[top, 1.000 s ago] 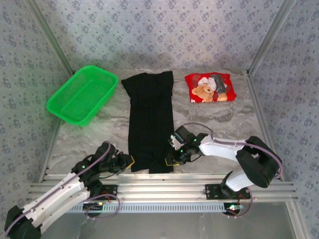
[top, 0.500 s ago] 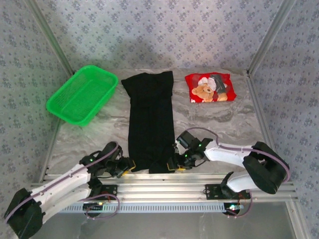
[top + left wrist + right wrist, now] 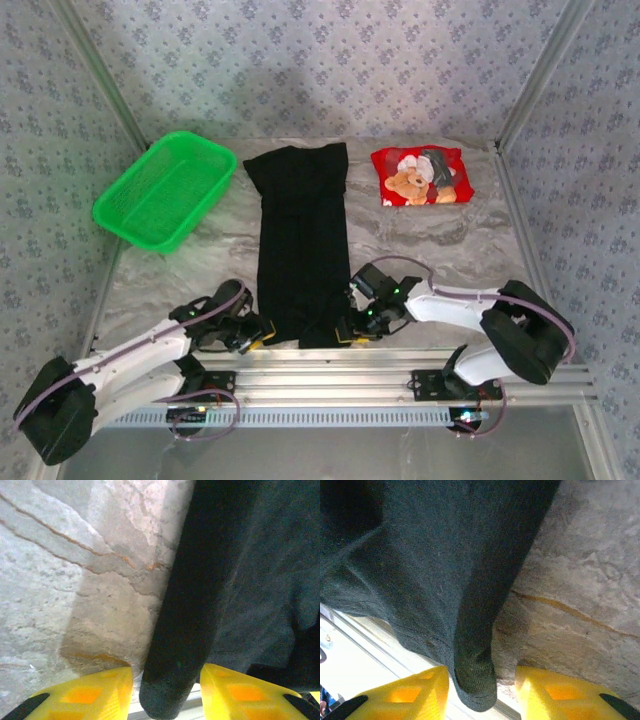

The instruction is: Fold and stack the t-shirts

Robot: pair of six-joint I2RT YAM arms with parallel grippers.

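Note:
A large black t-shirt lies as a long narrow strip down the middle of the table. A red t-shirt with a teddy-bear print sits folded into a small square at the back right. My left gripper is at the black shirt's near left corner. In the left wrist view the rolled edge of the black t-shirt runs between the yellow fingers of my left gripper, with gaps on both sides. My right gripper is at the near right corner. It is open astride the black t-shirt edge.
A green mesh basket stands at the back left of the marbled table. Aluminium rails run along the near edge just behind both grippers. Patterned walls close in the back and sides.
Both arms have shifted a little toward the near edge, with the grippers still at the black shirt's near corners. Neither shirt has moved.

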